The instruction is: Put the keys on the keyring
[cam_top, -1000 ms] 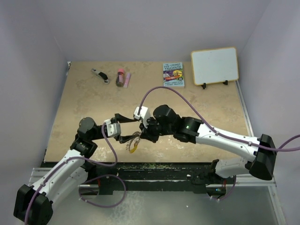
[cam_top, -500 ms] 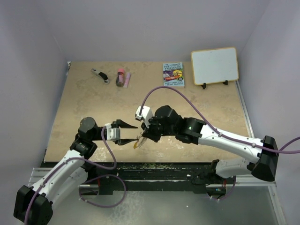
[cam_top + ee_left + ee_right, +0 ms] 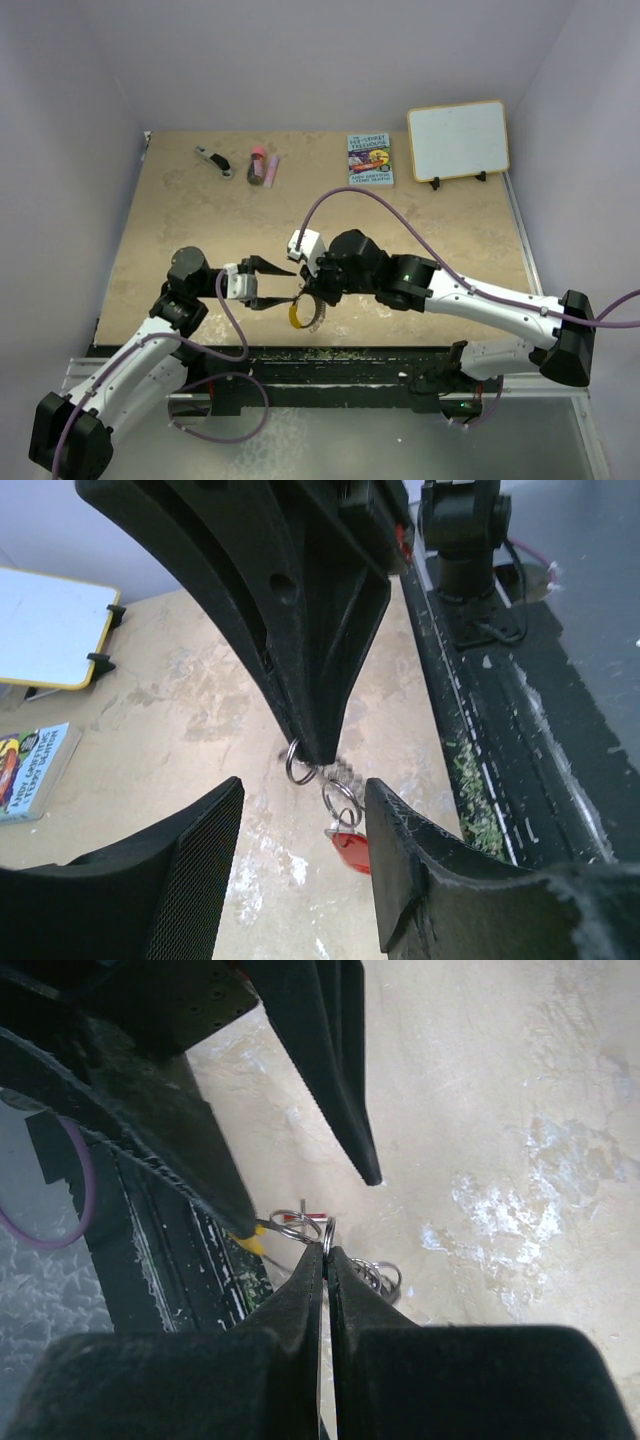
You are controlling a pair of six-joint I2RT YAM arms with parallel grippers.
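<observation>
Keyring [image 3: 292, 317] loading was judged to be under way but unfinished. On the tan table [image 3: 200, 220], a whiteboard [image 3: 458, 140], a small book [image 3: 370, 158], a dark red tube [image 3: 258, 166] and a black-and-silver tool [image 3: 212, 160] were set along the far side, well apart from the work. The work itself was crowded against the near edge, just beside the black rail [image 3: 350, 352]. Little room was therefore left on that side, and open room for moving was judged to lie farther in. The hoop, part orange-yellow and part silvery, was found near that edge, below the right gripper [image 3: 325, 1252]; whether it touched the table could not be told. That gripper's fingers were pressed together on a small metal ring at their tips. The left gripper [image 3: 285, 284] was spread wide with nothing in it, its fingers on either side of the right gripper's tips. A red key [image 3: 350, 846] was seen hanging from a small split ring [image 3: 340, 800] just below those tips; whether it was already threaded on the hoop could not be told. The blue key was not made out in any view, so at least that one was judged to remain.
</observation>
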